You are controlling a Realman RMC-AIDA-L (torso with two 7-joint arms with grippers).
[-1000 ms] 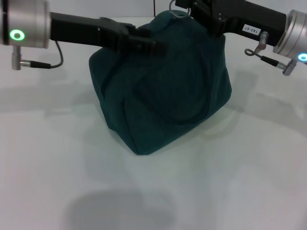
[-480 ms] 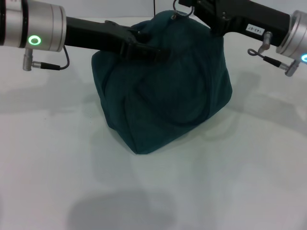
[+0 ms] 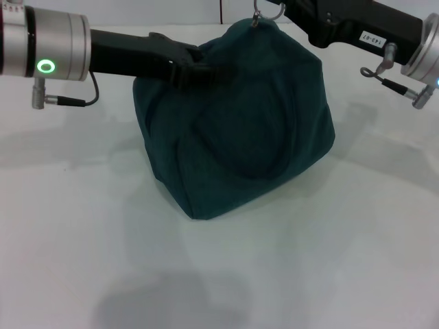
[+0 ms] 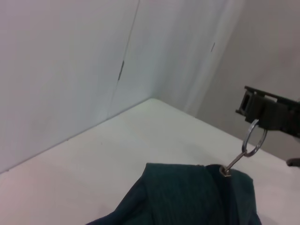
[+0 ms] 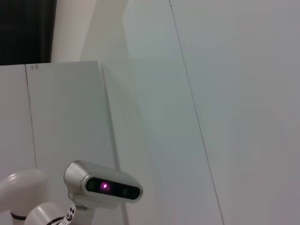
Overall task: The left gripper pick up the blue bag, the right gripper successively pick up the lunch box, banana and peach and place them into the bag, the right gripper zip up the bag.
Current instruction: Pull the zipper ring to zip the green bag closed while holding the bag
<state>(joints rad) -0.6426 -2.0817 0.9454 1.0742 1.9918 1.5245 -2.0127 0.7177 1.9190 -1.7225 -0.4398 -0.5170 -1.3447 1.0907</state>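
Observation:
The blue bag (image 3: pixel 236 127) stands in the middle of the white table, its top closed to a peak. From the left, my left gripper (image 3: pixel 208 70) lies against the bag's upper left edge, fingers closing on a fold of fabric. At the top, my right gripper (image 3: pixel 280 7) is shut on the silver zipper ring (image 3: pixel 264 12). The left wrist view shows that ring (image 4: pixel 253 140) hanging taut from the right gripper (image 4: pixel 255 115) above the bag's peak (image 4: pixel 187 197). The lunch box, banana and peach are hidden from every view.
Bare white table (image 3: pixel 288 267) surrounds the bag on all sides. White walls (image 4: pixel 70 70) close the far side. The right wrist view shows only wall panels and the robot's head camera (image 5: pixel 105 185).
The right gripper has barely moved with the zipper ring, and the bag's peak is about where it was. The left gripper's tip has pulled back a little to the left along the bag's top.

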